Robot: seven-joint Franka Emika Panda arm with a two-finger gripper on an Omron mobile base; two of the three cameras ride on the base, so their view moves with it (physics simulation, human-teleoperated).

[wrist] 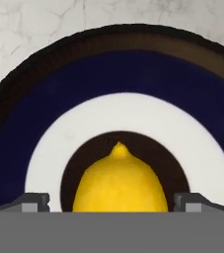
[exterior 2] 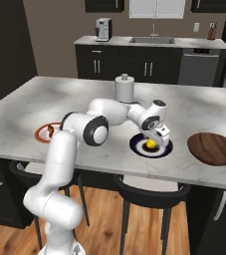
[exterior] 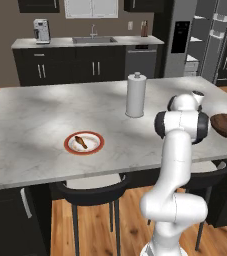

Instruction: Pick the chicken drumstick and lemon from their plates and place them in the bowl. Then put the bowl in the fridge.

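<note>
Fingertips sit spread wide at the bottom of the hand view, nothing clamped, with the lemon dead centre between them, pointy end aiming away. So the gripper hangs right over the navy-rimmed plate. Farther out, the bowl waits to the right, and the drumstick lies on its orange-rimmed plate.

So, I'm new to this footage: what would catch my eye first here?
The white arm reaching over the marble island, its open gripper straddling the lemon on the navy-rimmed plate. Left of it, the drumstick lies on the orange-rimmed plate; the wooden bowl waits to the right.
</note>
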